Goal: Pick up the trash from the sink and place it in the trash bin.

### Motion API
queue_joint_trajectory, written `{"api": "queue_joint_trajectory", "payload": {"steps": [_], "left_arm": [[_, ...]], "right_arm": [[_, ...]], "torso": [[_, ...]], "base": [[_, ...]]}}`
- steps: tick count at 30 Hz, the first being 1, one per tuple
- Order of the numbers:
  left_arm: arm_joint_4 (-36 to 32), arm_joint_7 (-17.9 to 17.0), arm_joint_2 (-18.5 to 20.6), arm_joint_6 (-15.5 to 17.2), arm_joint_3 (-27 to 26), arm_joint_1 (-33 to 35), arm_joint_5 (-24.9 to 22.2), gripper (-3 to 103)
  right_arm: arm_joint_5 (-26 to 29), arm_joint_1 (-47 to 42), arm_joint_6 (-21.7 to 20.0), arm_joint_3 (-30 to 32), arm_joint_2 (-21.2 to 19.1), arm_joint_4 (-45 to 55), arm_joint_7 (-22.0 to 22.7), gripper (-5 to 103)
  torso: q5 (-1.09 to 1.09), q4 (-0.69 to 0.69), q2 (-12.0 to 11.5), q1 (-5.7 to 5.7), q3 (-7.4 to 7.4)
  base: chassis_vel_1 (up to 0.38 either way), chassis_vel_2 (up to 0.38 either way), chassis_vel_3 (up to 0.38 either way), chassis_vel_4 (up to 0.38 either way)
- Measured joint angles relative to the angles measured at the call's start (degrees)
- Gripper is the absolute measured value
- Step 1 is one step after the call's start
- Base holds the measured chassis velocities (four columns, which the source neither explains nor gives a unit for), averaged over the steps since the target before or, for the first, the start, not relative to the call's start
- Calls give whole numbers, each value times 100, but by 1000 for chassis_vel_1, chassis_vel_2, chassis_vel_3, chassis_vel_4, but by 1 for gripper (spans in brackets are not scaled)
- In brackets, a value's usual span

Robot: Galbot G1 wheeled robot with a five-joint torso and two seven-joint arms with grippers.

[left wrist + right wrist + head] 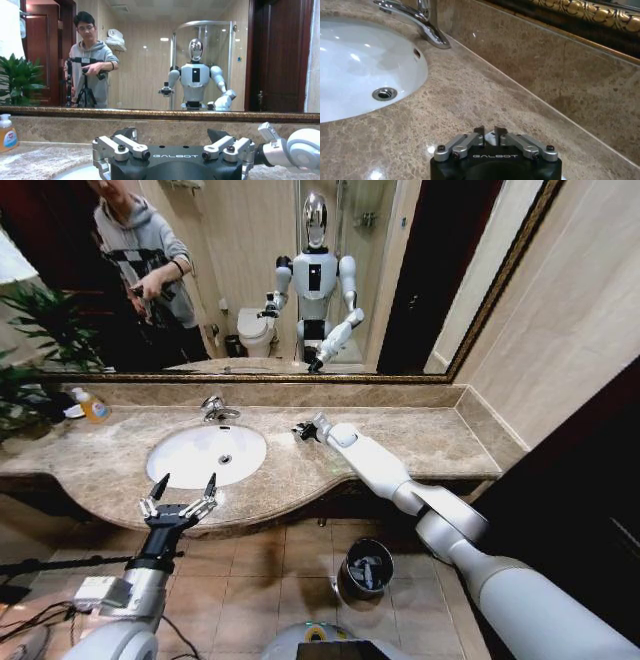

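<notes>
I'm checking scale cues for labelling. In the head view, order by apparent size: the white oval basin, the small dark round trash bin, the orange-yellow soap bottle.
1. White oval basin, clearly largest.
2. Small dark round trash bin.
3. Orange-yellow soap bottle, smallest, though it stands farther from the camera.

The white oval porcelain sink (205, 455) lies open from above; only the curved chrome faucet (214, 409) blocks its 12 o'clock rim, and the left gripper's fingertips its near edge.

- Left gripper (182, 488) hovers near and left, arm raised, fingers spread wide.
- Right gripper (303, 430) reaches far across, arm extended, fingers pinched nearly together.
</notes>
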Motion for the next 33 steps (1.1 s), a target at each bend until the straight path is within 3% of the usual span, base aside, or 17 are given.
{"api": "queue_joint_trajectory", "payload": {"steps": [5, 9, 14, 18, 23, 30, 33], "left_arm": [[0, 0, 0, 0, 0, 0, 0, 100], [0, 0, 0, 0, 0, 0, 0, 100], [0, 0, 0, 0, 0, 0, 0, 100], [0, 0, 0, 0, 0, 0, 0, 100], [0, 0, 0, 0, 0, 0, 0, 100], [0, 0, 0, 0, 0, 0, 0, 100], [0, 0, 0, 0, 0, 0, 0, 100]], "right_arm": [[54, -59, -2, 37, -74, 101, 56, 1], [214, -129, -7, 101, -206, 349, 140, 0], [829, -181, -252, 144, -636, 1086, 305, 0], [1120, -174, -233, 161, -631, 1110, 803, 16], [1321, -202, -48, 203, -262, 809, 1588, 37], [1277, -218, 116, 334, 98, 368, 1968, 59], [1185, -270, 183, 378, 148, 265, 2098, 77]], "torso": [[0, -1, 0, 0, 0], [0, -2, -1, 2, 2], [-1, -4, 0, 2, 0], [0, -3, -1, 1, 1], [0, 0, -1, 1, 1], [-1, 0, -1, 1, 0], [-1, 0, -1, 1, 0]], "base": [[0, 0, 0, 0], [0, 0, 0, 0], [0, 0, 0, 0], [0, 0, 0, 0], [0, 0, 0, 0], [0, 0, 0, 0], [0, 0, 0, 0]]}}
